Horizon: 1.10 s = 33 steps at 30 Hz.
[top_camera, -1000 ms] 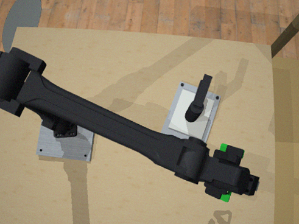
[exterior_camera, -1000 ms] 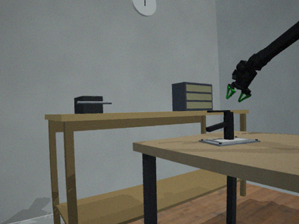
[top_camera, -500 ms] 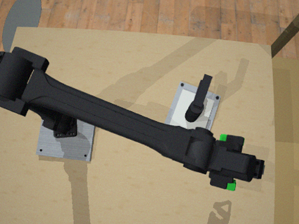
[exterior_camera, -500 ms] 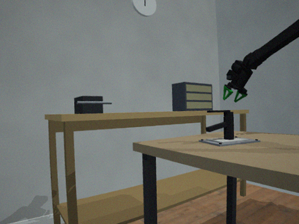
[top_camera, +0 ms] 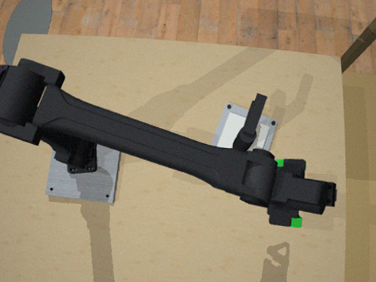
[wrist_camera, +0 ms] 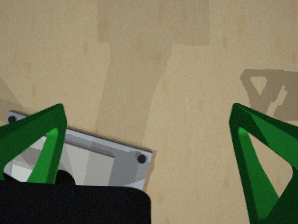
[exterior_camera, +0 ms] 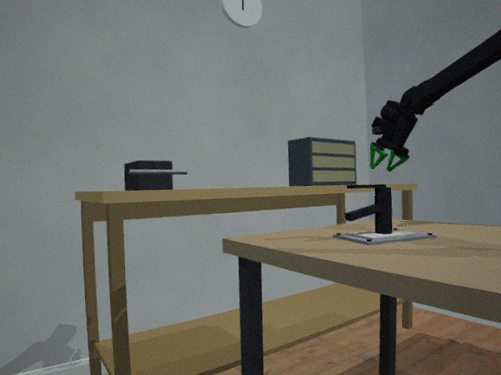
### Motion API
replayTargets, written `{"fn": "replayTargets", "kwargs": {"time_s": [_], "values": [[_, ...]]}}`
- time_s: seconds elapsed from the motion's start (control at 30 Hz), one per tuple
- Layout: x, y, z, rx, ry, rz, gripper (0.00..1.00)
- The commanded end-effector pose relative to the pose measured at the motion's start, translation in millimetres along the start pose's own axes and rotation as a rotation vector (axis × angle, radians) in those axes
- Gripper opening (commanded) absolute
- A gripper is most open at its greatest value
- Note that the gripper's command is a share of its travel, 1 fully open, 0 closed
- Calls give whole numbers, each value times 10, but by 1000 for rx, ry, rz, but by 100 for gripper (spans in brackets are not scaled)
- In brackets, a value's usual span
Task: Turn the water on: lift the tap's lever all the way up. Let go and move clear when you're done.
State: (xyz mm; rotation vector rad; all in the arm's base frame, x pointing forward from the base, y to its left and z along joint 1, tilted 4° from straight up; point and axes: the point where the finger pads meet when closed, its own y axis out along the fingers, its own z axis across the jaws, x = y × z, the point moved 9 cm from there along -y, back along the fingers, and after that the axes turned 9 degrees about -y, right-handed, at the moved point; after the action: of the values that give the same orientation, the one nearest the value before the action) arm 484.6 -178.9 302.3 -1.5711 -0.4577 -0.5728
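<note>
The black tap (top_camera: 245, 136) stands on a grey base plate (top_camera: 245, 128) at the right of the table. Its thin lever (exterior_camera: 366, 185) lies flat on top of the tap post (exterior_camera: 383, 210), above the spout (exterior_camera: 361, 213). My gripper (top_camera: 288, 192) (exterior_camera: 387, 159) is open and empty, its green fingers spread wide. It hangs in the air above the tap's height and just beside it. In the wrist view the fingers frame bare table, with a corner of the plate (wrist_camera: 93, 159) by the left finger. The lever is hidden there.
My arm reaches across the table from its grey mount plate (top_camera: 81, 176) at the left. The table's right edge is close behind the gripper. A second table behind holds a drawer cabinet (exterior_camera: 322, 161) and a black box (exterior_camera: 148, 176).
</note>
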Motion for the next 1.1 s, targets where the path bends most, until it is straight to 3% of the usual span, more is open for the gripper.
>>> {"fn": "replayTargets", "kwargs": {"time_s": [0.0, 0.3, 0.33, 0.87, 0.9, 1.07], "values": [[246, -76, -47, -11, -40, -26, 100], [246, -76, -47, -11, -40, -26, 100], [302, -42, 218, 20, -159, 34, 100], [302, -42, 218, 20, -159, 34, 100], [344, -22, 479, 52, -278, 89, 100], [344, -22, 479, 52, -278, 89, 100]]}}
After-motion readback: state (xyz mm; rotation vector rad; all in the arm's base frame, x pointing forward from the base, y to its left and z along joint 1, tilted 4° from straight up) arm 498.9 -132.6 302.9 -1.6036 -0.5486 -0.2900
